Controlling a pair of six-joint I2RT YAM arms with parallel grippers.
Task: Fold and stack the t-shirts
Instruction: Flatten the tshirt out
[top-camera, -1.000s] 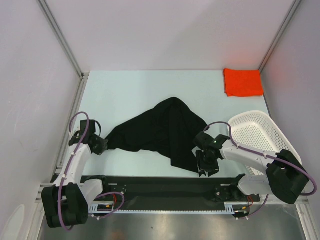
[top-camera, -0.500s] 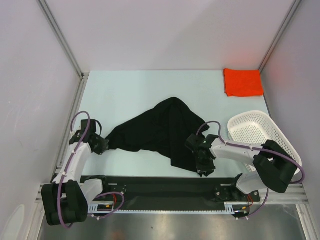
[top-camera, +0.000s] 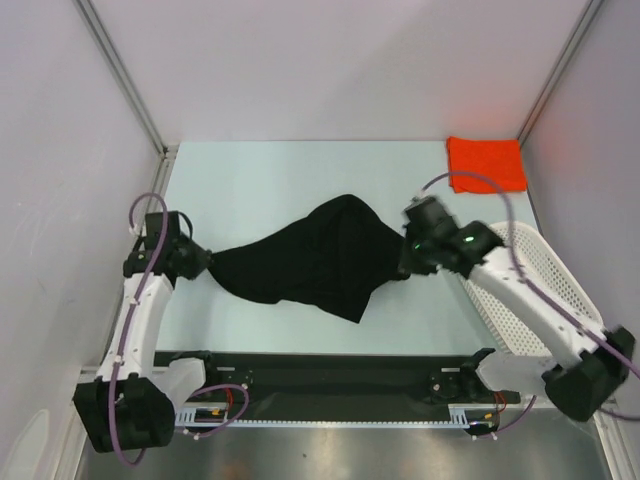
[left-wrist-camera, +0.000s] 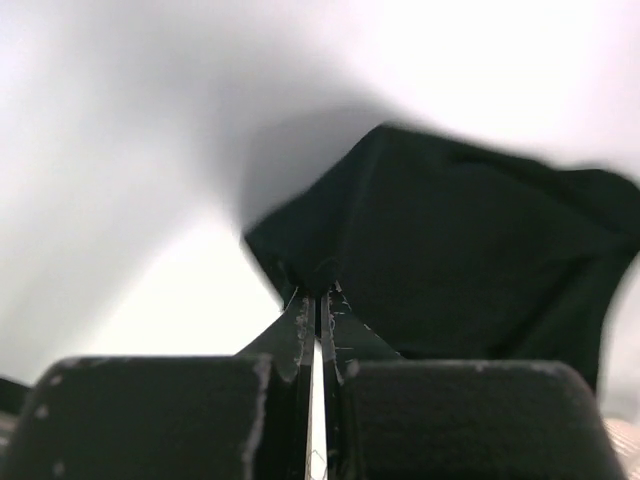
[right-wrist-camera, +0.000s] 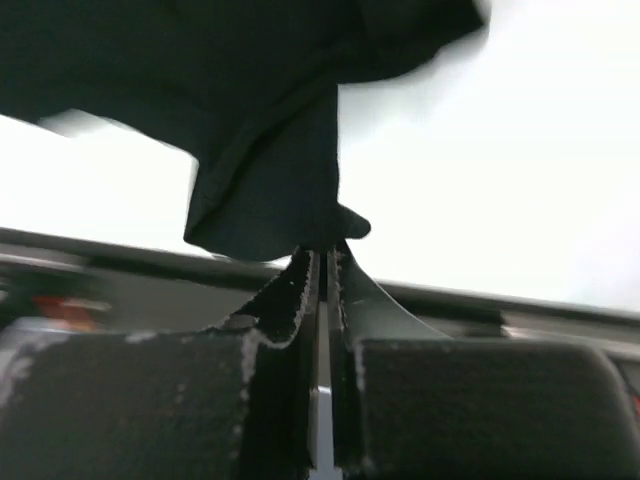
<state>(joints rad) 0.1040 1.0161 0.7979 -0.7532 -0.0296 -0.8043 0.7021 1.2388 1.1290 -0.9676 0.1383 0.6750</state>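
The black t-shirt (top-camera: 310, 262) is held up at its ends by both grippers, its middle still lying on the table. My left gripper (top-camera: 200, 262) is shut on the shirt's left end; in the left wrist view the cloth (left-wrist-camera: 460, 250) runs out from the closed tips (left-wrist-camera: 320, 293). My right gripper (top-camera: 405, 262) is shut on the shirt's right edge, raised off the table; in the right wrist view the cloth (right-wrist-camera: 260, 150) hangs from the closed tips (right-wrist-camera: 325, 250). The orange-red t-shirt (top-camera: 486, 164) lies folded flat at the far right corner. No starburst print shows.
A white mesh basket (top-camera: 540, 290) lies tipped at the right edge, under my right arm. A black strip (top-camera: 320, 375) runs along the table's near edge. Walls close in the table on the left, back and right.
My right gripper has risen and moved away from the near edge, lifting the shirt's right edge. My left gripper has risen slightly with the left end. The shirt is still about as wide as before.
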